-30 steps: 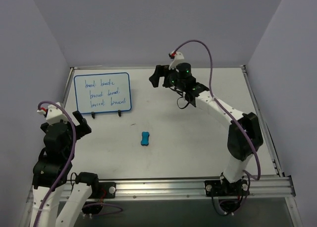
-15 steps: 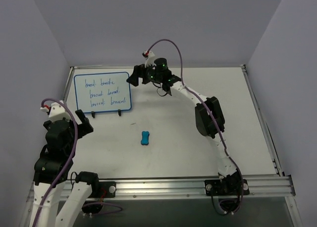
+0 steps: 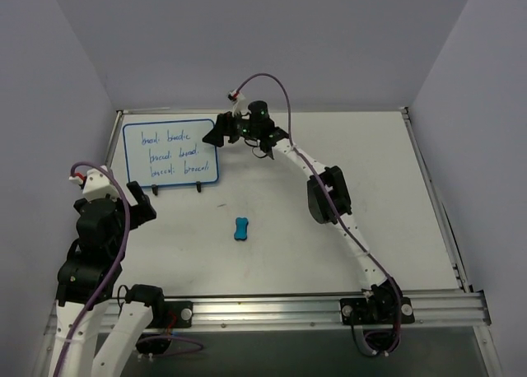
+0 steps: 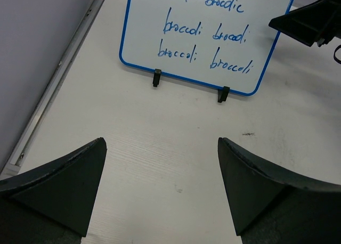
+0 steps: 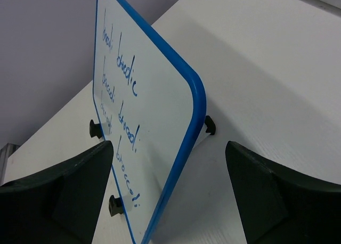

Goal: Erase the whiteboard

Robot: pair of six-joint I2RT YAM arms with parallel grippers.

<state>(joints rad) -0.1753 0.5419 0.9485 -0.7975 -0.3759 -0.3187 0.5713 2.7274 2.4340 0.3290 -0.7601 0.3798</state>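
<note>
On the flat white tabletop (image 3: 370,171) the blue-rimmed white whiteboard (image 3: 170,153) stands propped at upper left, blue handwriting intact. The black right gripper (image 3: 216,134), jaws wide, is lined up on its right edge; closing squarely on the rim should steady it. The left gripper (image 3: 140,206) gapes empty, lower left. Only the top view shows the small blue bone-shaped eraser (image 3: 240,229), centre frame.
</note>
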